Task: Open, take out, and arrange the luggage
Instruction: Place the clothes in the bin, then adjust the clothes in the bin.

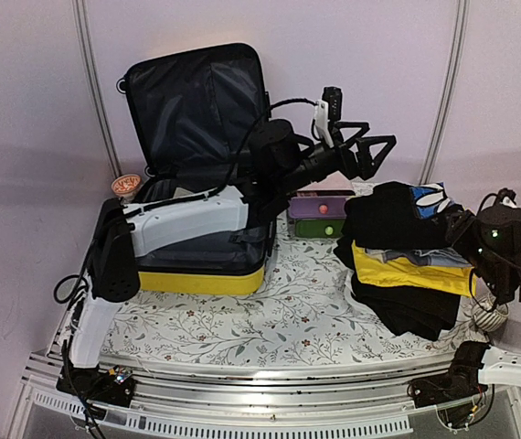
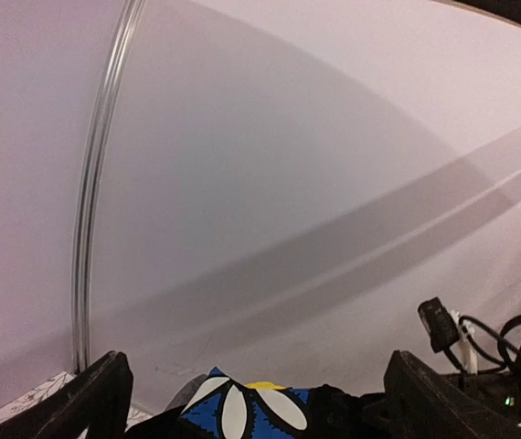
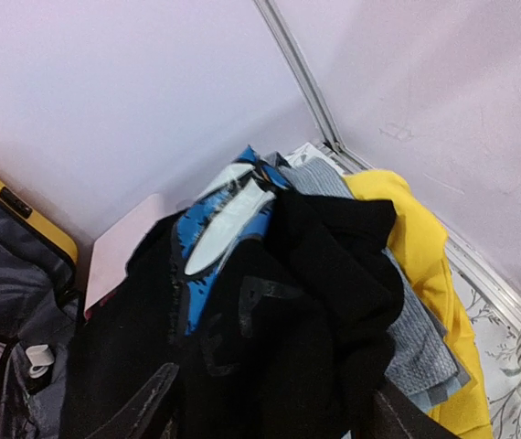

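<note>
- The luggage (image 1: 201, 279) lies open left of the clothes pile (image 1: 407, 256), lid upright.
- The left gripper (image 1: 377, 154) hangs spread wide and empty, above the pile's back-left corner.
- The right gripper (image 3: 270, 402) sits at the pile's right side, jaws apart, with black cloth between them and nothing visibly pinched.
- The step looks like tidying the pile. Lift the right gripper straight up before turning, so the black cloth is not dragged off.
- Swing the left arm away from the pile high enough to clear the lid.
- The right wrist and top views show the pile's layers: blue flowered cloth (image 3: 215, 229), grey, yellow.
- Only the top view shows both arms and the drawer box (image 1: 320, 218) just left of the pile.
</note>
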Tool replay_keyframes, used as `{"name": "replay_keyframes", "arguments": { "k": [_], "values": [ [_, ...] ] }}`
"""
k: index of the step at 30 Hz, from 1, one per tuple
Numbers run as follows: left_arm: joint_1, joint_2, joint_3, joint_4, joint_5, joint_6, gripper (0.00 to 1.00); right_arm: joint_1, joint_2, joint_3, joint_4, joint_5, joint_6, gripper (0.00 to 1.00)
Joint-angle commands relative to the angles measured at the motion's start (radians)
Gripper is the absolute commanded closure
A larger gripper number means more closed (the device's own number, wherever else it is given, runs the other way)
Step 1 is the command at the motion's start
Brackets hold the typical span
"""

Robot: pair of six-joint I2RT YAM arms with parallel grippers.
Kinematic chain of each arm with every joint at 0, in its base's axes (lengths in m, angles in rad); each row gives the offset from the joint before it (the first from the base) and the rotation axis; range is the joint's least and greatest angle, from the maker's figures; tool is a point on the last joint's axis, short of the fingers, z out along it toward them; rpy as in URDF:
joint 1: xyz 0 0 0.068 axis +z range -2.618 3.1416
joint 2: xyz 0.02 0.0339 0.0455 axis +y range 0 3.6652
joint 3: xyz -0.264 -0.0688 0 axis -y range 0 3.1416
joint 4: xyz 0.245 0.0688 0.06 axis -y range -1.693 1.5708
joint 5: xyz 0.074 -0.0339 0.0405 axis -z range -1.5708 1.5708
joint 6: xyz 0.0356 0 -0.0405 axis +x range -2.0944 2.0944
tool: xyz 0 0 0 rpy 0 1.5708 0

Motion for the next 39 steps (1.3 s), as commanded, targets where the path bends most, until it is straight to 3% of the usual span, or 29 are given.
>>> {"name": "replay_keyframes", "arguments": {
  "k": [1, 6, 8, 11, 14, 17, 21, 25, 27, 29, 30, 31, 39],
  "values": [
    [0.020, -0.110, -0.066, -0.170, 0.032, 0.059, 0.02, 0.002, 0.065, 0.164, 0.128, 0.004, -0.301, 0.35],
    [0.022, -0.273, -0.230, -0.290, -0.055, 0.151, 0.02, 0.002, 0.165, 0.301, 0.134, 0.092, -0.488, 0.33],
    [0.022, -0.360, -0.313, -0.300, -0.091, 0.183, 0.02, 0.002, 0.182, 0.329, 0.172, 0.189, -0.566, 0.27],
    [0.023, -0.443, -0.401, -0.331, -0.141, 0.208, 0.02, 0.002, 0.191, 0.344, 0.288, 0.245, -0.731, 0.26],
    [0.033, -0.493, -0.443, -0.387, -0.169, 0.210, 0.02, 0.001, 0.190, 0.344, 0.408, -0.056, -0.882, 0.32],
    [0.060, -0.534, -0.478, -0.447, -0.199, 0.180, 0.02, 0.002, 0.246, 0.337, 0.463, -0.341, -0.895, 0.36],
    [0.114, -0.583, -0.548, -0.499, -0.199, 0.122, 0.02, 0.001, 0.403, 0.339, 0.478, -0.528, -0.880, 0.38],
    [0.145, -0.658, -0.644, -0.496, -0.201, 0.102, 0.02, -0.074, 0.546, 0.379, 0.512, -0.729, -0.847, 0.48],
    [0.154, -0.694, -0.680, -0.498, -0.213, 0.103, 0.02, -0.163, 0.588, 0.380, 0.553, -0.881, -0.789, 0.59],
    [0.163, -0.726, -0.714, -0.500, -0.223, 0.099, 0.02, -0.255, 0.607, 0.362, 0.621, -1.016, -0.718, 0.76],
    [0.169, -0.744, -0.728, -0.500, -0.227, 0.100, 0.02, -0.297, 0.609, 0.338, 0.677, -1.062, -0.666, 0.92],
    [0.175, -0.757, -0.745, -0.500, -0.232, 0.098, 0.02, -0.328, 0.608, 0.312, 0.716, -1.092, -0.624, 0.97],
    [0.205, -0.802, -0.803, -0.503, -0.240, 0.090, 0.02, -0.622, 0.609, -0.007, 1.001, -1.368, -0.255, 0.99]
  ]
}}
